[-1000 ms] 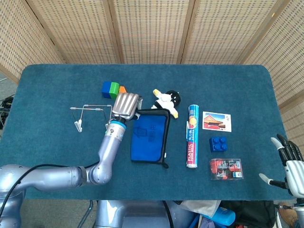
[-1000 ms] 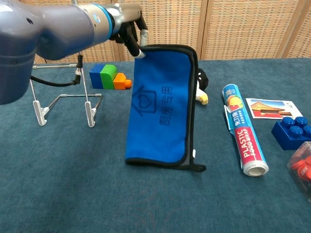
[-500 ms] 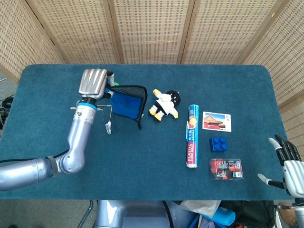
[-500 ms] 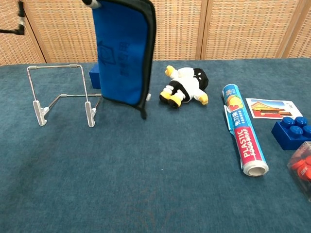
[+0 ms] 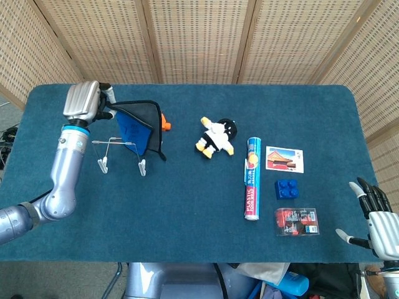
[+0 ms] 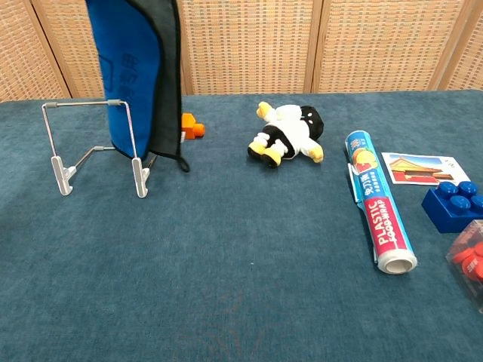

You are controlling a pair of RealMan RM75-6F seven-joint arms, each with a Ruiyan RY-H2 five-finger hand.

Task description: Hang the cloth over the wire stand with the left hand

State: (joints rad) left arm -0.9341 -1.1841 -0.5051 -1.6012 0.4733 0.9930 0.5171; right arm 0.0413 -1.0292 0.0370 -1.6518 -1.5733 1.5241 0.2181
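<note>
1. While the left hand point(image 5: 84, 101) is raised over the table's far left part, its fingers point(image 5: 107, 114) pinch the top edge of the blue cloth point(image 5: 136, 128), which hangs down from them.
2. Below those fingers stands the wire stand point(image 6: 96, 147); in the chest view the cloth's lower end hangs behind the stand's right upright, clear of the top bar.
3. An orange block point(image 6: 192, 126) peeks out just right of the cloth.
4. Further right of the fingers lie a plush penguin point(image 5: 216, 136), a roll of plastic wrap point(image 5: 252, 179), a picture card point(image 5: 284, 159), a blue brick point(image 5: 287, 189) and a red packet point(image 5: 297, 222).
5. The right hand point(image 5: 376, 217) sits at the near right table edge, fingers spread, holding nothing.
</note>
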